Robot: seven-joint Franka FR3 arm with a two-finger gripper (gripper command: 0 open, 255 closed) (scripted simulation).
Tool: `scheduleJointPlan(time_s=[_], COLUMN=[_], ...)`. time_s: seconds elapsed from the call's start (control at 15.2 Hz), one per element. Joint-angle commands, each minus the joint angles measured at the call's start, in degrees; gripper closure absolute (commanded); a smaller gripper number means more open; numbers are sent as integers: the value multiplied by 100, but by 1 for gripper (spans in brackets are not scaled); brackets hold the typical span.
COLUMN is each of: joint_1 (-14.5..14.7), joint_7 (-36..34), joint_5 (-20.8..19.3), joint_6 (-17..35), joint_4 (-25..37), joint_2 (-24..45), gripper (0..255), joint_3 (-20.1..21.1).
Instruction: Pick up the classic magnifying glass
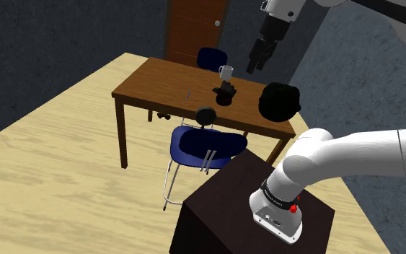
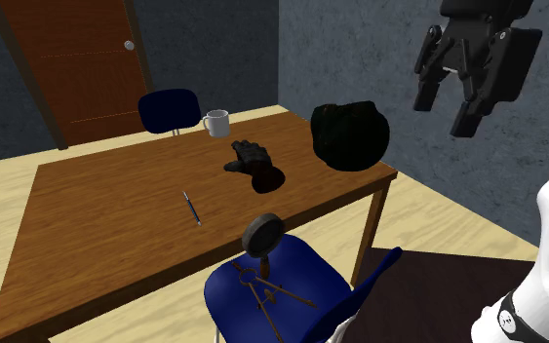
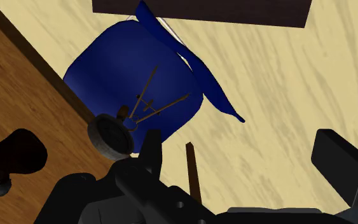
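The magnifying glass (image 2: 262,234) has a dark round rim, a greyish lens and a short brown handle. It stands at the near edge of the brown table (image 2: 106,205), its handle down on the seat of a blue chair (image 2: 292,283). In the shoulder view the magnifying glass (image 1: 206,114) shows above the chair back. My gripper (image 2: 445,105) hangs open and high in the air, well above and beyond the table's corner, holding nothing. The wrist view looks down past the open gripper (image 3: 241,146) onto the magnifying glass (image 3: 112,137), which lies far below the fingers.
A metal compass (image 2: 267,292) lies on the chair seat beside the handle. On the table are a black glove (image 2: 254,164), a white mug (image 2: 215,123), a pen (image 2: 192,207) and a black bag (image 2: 350,134). A second blue chair (image 2: 170,105) stands behind, before a wooden door (image 2: 77,58).
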State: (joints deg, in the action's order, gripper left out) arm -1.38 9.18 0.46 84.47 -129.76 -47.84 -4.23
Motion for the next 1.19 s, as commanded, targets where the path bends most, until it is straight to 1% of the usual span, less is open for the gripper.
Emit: scheduleJointPlan(time_s=[0.0,0.26,0.59,0.86,1.12], joint_1=[0,11,19,39,77], joint_7=[0,481,1058,1507,1959], joint_5=[0,-266,-561,-748,-864], joint_6=[0,657,1521,2231,2938], joint_4=[0,-421,-778,-919,-928], joint_2=[0,270,799,1374,2070], gripper=[0,0,0,0,0], joint_3=[0,-283,-649,-949,-1246])
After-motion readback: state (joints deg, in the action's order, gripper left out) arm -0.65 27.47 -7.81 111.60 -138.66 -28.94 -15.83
